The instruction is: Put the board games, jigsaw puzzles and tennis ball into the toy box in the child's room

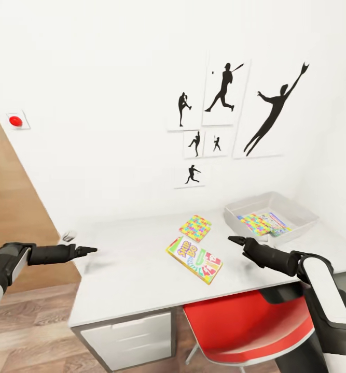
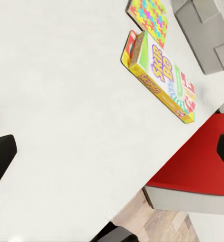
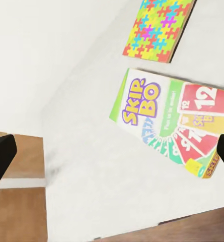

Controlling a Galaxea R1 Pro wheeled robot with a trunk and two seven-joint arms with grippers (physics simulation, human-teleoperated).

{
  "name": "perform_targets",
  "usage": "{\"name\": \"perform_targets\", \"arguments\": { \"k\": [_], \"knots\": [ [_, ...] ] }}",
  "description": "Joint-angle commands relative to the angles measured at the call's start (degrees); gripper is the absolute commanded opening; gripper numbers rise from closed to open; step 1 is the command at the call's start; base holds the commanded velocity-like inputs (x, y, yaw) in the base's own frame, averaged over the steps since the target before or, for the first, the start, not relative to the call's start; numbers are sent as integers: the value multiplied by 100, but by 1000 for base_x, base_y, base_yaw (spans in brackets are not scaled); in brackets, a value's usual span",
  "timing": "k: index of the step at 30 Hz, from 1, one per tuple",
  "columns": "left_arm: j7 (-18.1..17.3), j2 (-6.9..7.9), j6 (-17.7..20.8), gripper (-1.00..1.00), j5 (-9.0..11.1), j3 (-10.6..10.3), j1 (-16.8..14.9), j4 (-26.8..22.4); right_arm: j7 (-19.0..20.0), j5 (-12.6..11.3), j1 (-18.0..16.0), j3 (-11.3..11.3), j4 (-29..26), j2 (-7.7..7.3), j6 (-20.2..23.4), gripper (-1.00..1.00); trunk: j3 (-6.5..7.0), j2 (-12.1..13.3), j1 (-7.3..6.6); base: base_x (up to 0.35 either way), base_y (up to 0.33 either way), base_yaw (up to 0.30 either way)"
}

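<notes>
Right pincer: nearest my view, hovering above the worktop, holding nothing; how far apart its jaws stand I cannot tell. Left pincer: likewise, at the worktop's far end. Skip-Bo box: flat, between both. Jigsaw puzzle: just behind it. Toy box: holds another puzzle. Risk, I judge: a flat box offers no edge, so closing fingers may skid it away.
</notes>
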Motion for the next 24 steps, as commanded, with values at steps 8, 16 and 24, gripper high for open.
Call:
{"name": "perform_targets", "arguments": {
  "k": [8, 16, 24],
  "knots": [
    [-25, 15, 45, 100, -3, 13, -4, 3, -60, -59, -7, 0, 1, 0, 13, 100, -13, -13, 4, 0, 188, 1],
    [-28, 17, 33, 100, -3, 13, -4, 5, -659, 53, -93, 324, 25, 10, 4, 100, -13, -13, 4, 0, 12, 0],
    [-40, 29, 22, 100, -3, 17, -4, 6, -3073, 103, -1675, 648, 968, 600, 109, 100, -13, -13, 4, 0, 0, 0]
  ]
}}
